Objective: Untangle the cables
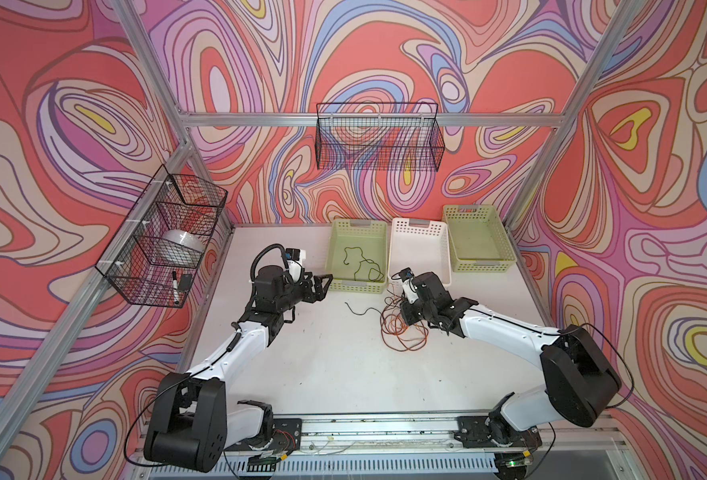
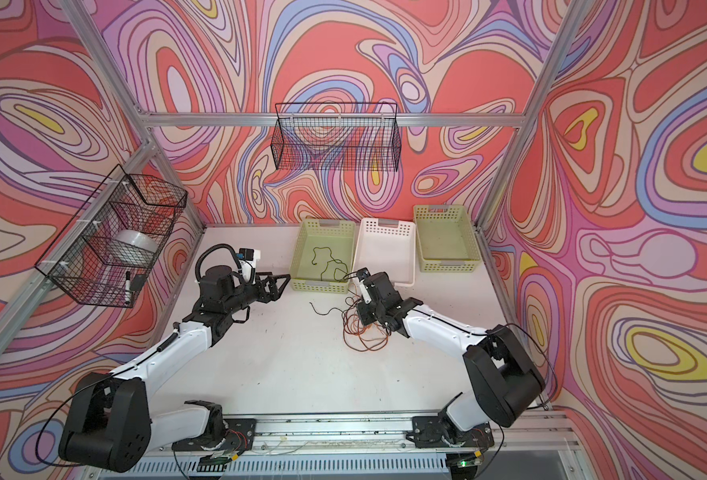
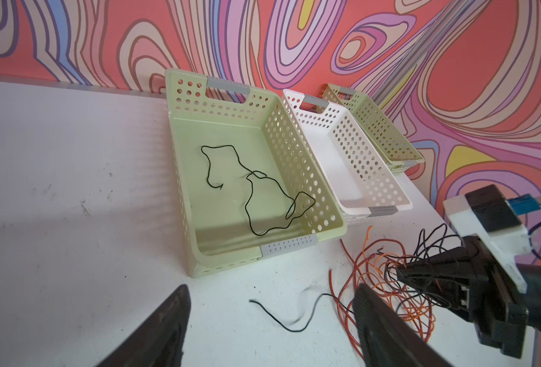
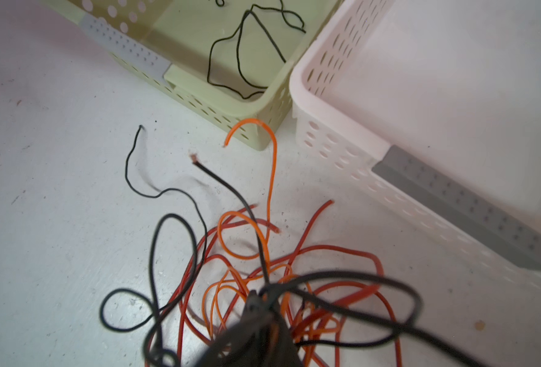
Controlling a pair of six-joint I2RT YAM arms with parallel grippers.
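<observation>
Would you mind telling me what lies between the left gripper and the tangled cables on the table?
Mostly bare white table, crossed by one loose dark cable end trailing from the tangled cables towards the left gripper; both top views show it.

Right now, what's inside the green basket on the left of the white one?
One dark thin cable, lying loose on the green basket floor, nothing else. Only a sliver of floor behind its near wall is hidden.
</observation>
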